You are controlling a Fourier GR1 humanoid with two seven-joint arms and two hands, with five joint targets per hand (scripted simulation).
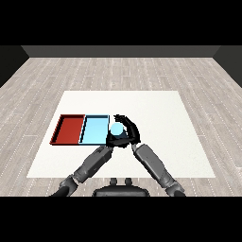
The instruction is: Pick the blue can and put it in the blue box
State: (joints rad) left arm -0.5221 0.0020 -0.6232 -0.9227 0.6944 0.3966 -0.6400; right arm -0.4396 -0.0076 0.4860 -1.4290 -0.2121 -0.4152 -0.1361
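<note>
The can (116,129) shows as a smooth, pale blue round top, with the black fingers of the right hand (128,132) curled round it, just beside the right edge of the shallow rectangular light blue tray (94,130); the matching red tray (68,129) lies beyond that, touching it. The left hand (112,141) sits low against the can, its finger state hidden. All rests on a plain white table (156,118) above a grey plank floor (118,71).
</note>
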